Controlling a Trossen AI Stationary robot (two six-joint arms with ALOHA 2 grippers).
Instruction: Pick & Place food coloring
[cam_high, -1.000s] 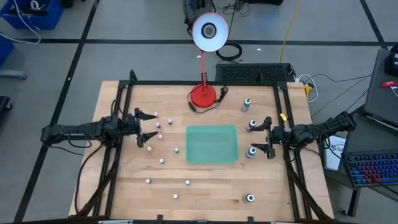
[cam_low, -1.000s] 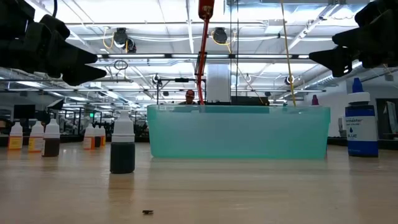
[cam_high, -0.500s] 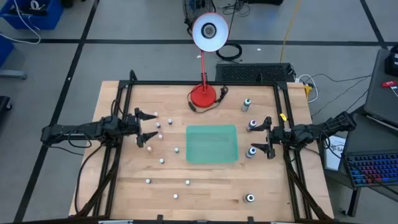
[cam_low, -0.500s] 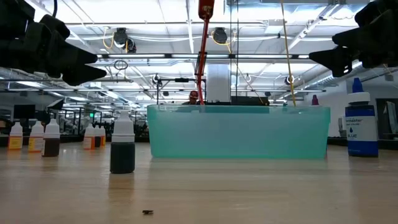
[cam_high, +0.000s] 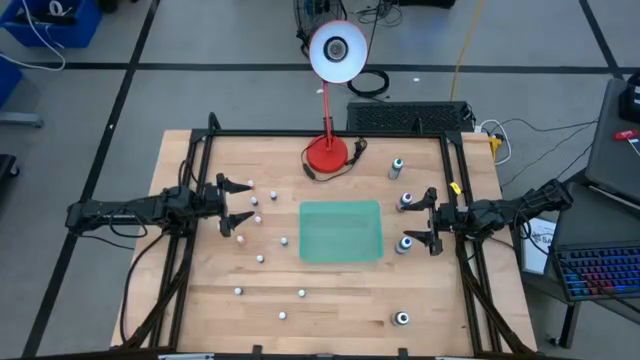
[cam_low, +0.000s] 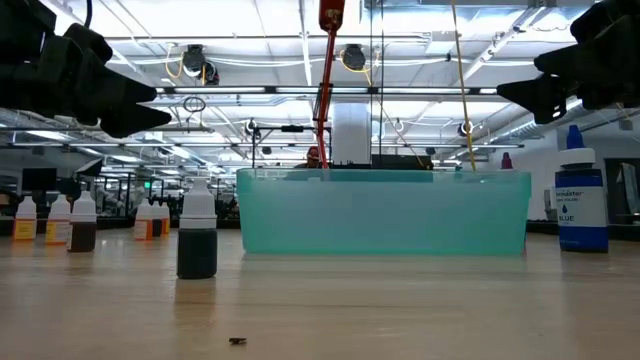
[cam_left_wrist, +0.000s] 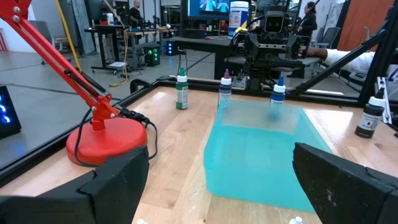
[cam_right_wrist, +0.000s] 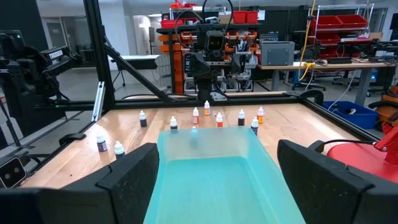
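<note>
Several tiny white-capped bottles (cam_high: 258, 217) stand upright on the table's left half, and a few larger bottles (cam_high: 406, 202) stand on its right half; they show again in the right wrist view (cam_right_wrist: 195, 115) and the left wrist view (cam_left_wrist: 225, 87). My left gripper (cam_high: 245, 202) hovers open over the left side, just left of the small bottles, touching none. My right gripper (cam_high: 424, 218) hovers open at the right side, its fingers standing apart from two larger bottles (cam_high: 405, 243). A green tray (cam_high: 341, 231) lies at the centre between the grippers.
A desk lamp with a red base (cam_high: 326, 153) stands behind the tray, its white head (cam_high: 337, 50) over the far edge. A black frame (cam_high: 330, 134) runs around the table. One dark bottle (cam_low: 197, 242) stands near the front edge, a blue one (cam_low: 580, 200) to the right.
</note>
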